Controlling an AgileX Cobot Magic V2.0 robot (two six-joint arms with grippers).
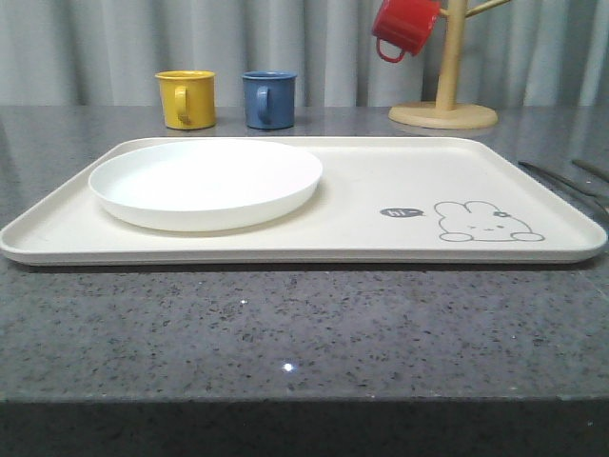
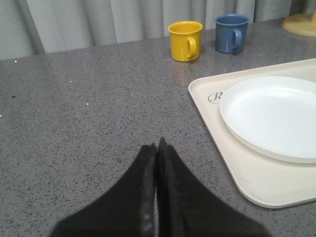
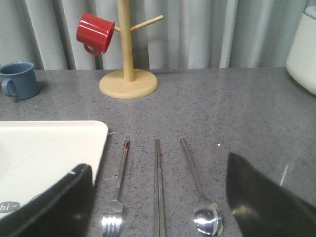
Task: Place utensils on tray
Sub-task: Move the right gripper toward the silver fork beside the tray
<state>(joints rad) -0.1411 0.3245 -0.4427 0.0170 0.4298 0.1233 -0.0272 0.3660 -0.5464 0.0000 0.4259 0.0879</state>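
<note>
On the right wrist view the right gripper (image 3: 158,207) stands wide apart, its two black fingers (image 3: 54,207) framing three pieces of cutlery that lie side by side on the grey speckled counter (image 3: 222,108), none of them gripped: the fork (image 3: 117,185) just beside the tray's edge, the chopsticks (image 3: 158,187) in the middle, and the spoon (image 3: 197,190) on the outer side. The left gripper (image 2: 157,148) is pressed closed with nothing between its tips, hovering over bare counter near the tray's left corner. In the front view the cream tray (image 1: 381,205) lies flat on the counter, carrying the white plate (image 1: 206,181) on its left half and a rabbit drawing (image 1: 487,224) at its right. Farther back stand a yellow mug (image 1: 186,99) and a blue mug (image 1: 268,99), and a wooden mug tree (image 1: 445,95) with a red mug (image 1: 403,27) hanging from it, before a grey curtain (image 1: 114,43).
</note>
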